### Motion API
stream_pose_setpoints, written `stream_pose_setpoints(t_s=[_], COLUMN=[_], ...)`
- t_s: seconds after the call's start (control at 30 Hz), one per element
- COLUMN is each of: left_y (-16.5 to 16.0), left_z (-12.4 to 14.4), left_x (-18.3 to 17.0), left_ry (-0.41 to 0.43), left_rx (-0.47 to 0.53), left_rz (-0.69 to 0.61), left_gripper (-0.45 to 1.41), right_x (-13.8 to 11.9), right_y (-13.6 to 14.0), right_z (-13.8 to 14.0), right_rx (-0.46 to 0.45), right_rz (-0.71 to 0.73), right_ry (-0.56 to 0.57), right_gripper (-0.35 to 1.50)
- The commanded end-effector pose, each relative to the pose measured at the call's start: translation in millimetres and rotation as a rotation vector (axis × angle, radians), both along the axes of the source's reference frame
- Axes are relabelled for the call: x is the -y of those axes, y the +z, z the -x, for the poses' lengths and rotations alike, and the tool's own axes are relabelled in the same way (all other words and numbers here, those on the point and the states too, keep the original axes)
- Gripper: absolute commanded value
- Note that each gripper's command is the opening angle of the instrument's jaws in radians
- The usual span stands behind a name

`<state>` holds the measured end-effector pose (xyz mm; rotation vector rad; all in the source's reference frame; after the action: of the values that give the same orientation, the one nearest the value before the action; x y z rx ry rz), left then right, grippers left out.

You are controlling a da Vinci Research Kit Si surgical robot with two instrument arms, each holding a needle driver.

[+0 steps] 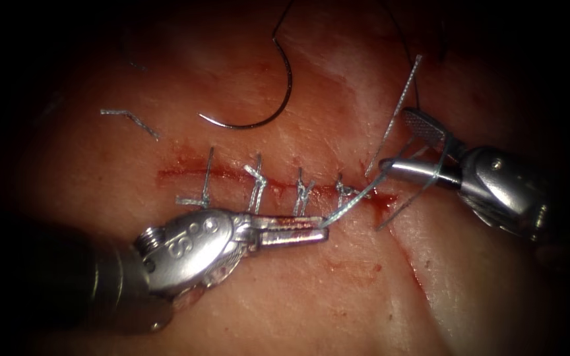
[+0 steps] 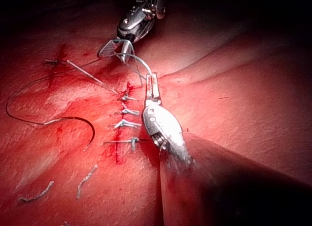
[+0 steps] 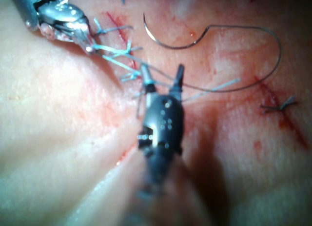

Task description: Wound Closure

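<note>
The left tool (image 1: 318,234), jaws closed, gripped the thread (image 1: 351,201) just below the cut (image 1: 186,175) at lower centre of the endoscope frame, presumably to anchor that end. The right tool (image 1: 407,148), at right, stood open with thread wrapped around its lower jaw. The needle (image 1: 265,99) lay free on the tissue (image 1: 338,296) at upper centre, held by neither tool.
</note>
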<state>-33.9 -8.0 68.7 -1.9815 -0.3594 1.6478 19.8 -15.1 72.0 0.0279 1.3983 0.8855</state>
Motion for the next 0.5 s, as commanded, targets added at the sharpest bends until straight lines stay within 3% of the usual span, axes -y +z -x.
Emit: stream_pose_setpoints(t_s=[0.03,0.5], left_y=[0.4,-1.6], left_z=[0.8,3.4], left_x=[0.7,3.4], left_ry=[0.002,-0.025], left_rx=[0.004,0.044], left_rz=[0.002,-0.004], left_gripper=[-0.45,-0.45], right_x=[0.3,0.5], right_y=[1.0,1.7], right_z=[-0.7,-0.3], right_rx=[0.015,0.037], right_rz=[-0.003,-0.041], right_ry=[0.0,0.068], right_gripper=[0.74,0.99])
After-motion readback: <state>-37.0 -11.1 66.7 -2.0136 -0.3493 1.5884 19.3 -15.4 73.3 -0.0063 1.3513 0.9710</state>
